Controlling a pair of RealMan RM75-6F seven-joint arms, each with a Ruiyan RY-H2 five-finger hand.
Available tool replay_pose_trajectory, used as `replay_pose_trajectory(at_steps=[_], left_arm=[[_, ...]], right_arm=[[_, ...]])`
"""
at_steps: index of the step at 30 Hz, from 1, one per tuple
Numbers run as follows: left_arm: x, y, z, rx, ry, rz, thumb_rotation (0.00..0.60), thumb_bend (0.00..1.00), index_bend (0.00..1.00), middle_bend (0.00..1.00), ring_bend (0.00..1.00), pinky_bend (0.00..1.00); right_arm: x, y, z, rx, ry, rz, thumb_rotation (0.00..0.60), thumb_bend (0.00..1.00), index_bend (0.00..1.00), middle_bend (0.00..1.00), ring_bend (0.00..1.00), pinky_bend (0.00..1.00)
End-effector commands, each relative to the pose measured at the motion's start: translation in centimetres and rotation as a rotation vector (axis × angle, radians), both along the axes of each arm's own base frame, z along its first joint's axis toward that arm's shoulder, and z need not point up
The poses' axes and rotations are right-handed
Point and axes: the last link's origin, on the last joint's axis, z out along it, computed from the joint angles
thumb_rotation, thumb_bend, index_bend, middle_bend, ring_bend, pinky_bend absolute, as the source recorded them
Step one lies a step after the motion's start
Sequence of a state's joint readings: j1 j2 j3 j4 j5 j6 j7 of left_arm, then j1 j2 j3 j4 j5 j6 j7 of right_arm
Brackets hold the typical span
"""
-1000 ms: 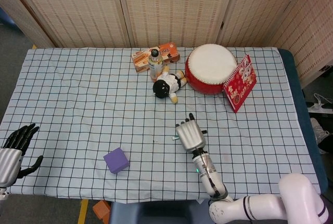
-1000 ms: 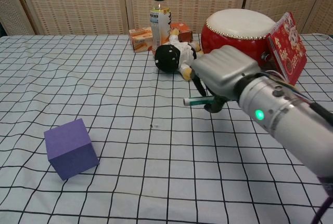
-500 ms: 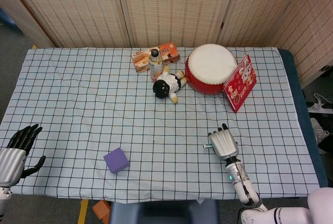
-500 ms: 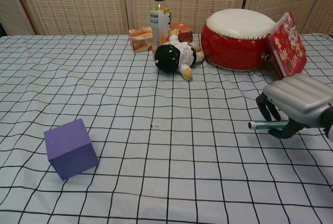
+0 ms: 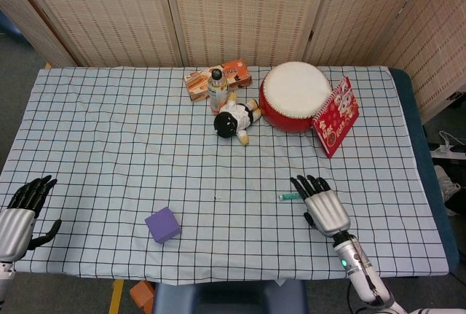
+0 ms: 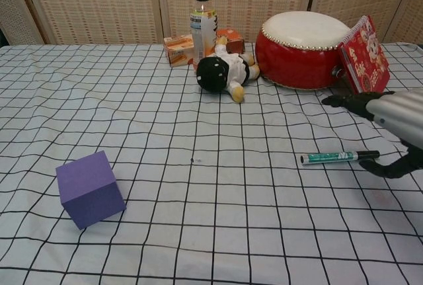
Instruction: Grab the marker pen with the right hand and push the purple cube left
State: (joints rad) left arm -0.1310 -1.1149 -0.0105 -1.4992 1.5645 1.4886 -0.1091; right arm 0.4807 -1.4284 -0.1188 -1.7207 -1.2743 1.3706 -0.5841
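Observation:
The purple cube [image 5: 162, 224] [image 6: 89, 188] stands on the checked cloth at the front left. A green marker pen [image 5: 290, 197] [image 6: 338, 157] lies flat on the cloth at the right, pointing left. My right hand [image 5: 322, 206] [image 6: 391, 126] is just right of the pen with its fingers spread, and holds nothing; its thumb curls near the pen's dark cap end. My left hand [image 5: 20, 208] hovers with fingers apart at the table's front left corner, seen only in the head view.
At the back stand a red drum [image 5: 295, 95] [image 6: 302, 48], a red booklet [image 5: 336, 116] [image 6: 365, 53], a panda doll [image 5: 237, 119] [image 6: 224, 72], a bottle [image 5: 216, 89] [image 6: 203, 20] and an orange box [image 5: 215, 79]. A screen closes the far side.
My right hand carried the pen rightwards, away from the cube, then let it go. The pen now lies on the cloth and the fingers have spread. The cube has not moved.

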Motion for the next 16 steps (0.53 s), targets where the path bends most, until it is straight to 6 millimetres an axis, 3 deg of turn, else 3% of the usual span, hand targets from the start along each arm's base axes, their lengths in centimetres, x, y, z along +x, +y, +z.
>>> replay_pose_trajectory(at_steps=[1,4,10,16], left_arm=[[-0.3,-0.1,0.1,-0.007,0.028,0.051,0.6,0.38,0.0,0.0,0.0,0.1],[-0.2,-0.1,0.1,0.006,0.05,0.068,0.6,0.38,0.0,0.0,0.0,0.1],[0.3,-0.2,0.0,0.03,0.065,0.034,0.6,0.38,0.0,0.0,0.0,0.1],[0.6,-0.6,-0.6,0.043,0.081,-0.008,0.6,0.38,0.0,0.0,0.0,0.1]], right_arm=[[-2.0,3.0,4.9,-0.162,-0.038,0.021,0.6,0.2,0.0,0.0,0.0,0.03],[-4.4,4.8,6.3,-0.238,-0.066,-0.002,0.6,0.19,0.0,0.0,0.0,0.0],[-6.9,6.2,7.2,-0.295,-0.121,-0.036,0.6,0.18,0.0,0.0,0.0,0.0],[-7.4,6.3,8.3,-0.303,-0.121,-0.024,0.6,0.18,0.0,0.0,0.0,0.0]])
